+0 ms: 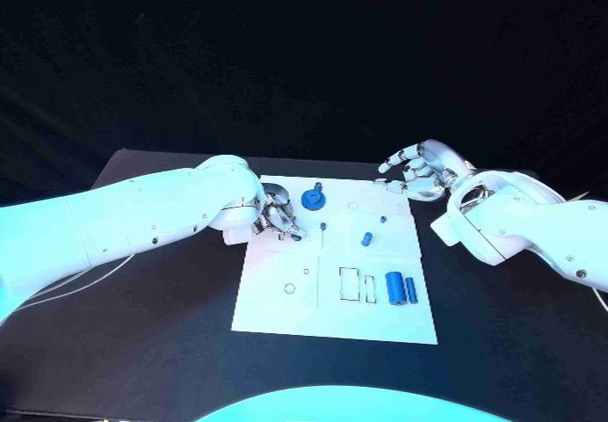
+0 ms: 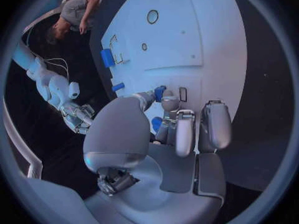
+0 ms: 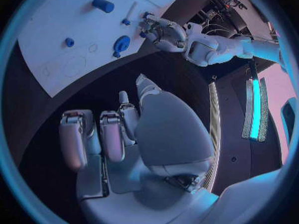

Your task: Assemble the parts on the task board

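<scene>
A white board (image 1: 332, 299) lies in the middle of a black table (image 1: 152, 352), with a white arm reaching in from each side. The left hand (image 1: 278, 215) is over the board's left edge near its far end, fingers curled in, and pinches a small blue part (image 2: 159, 93) at its fingertips; the left wrist view shows that part held just above the white surface beside a small rectangular outline. Just beyond the left hand, near the board's far edge, sits a round blue part (image 1: 313, 200) with a smaller blue piece at its far side. A thin blue pin (image 1: 324, 228) lies close to the left hand's fingertips, and a short blue cylinder (image 1: 366, 238) rests a little to its right, toward the middle of the board. Nearer the robot, two blue cylinders (image 1: 401, 287) lie side by side at the board's right edge, next to outlined rectangular slots (image 1: 350, 284). The right hand (image 1: 419, 171) hovers off the board's far right corner, above the table, fingers spread and lightly curved, holding nothing. The right wrist view shows its palm (image 3: 168, 129) facing the board, with the round blue part and the left hand across from it.
</scene>
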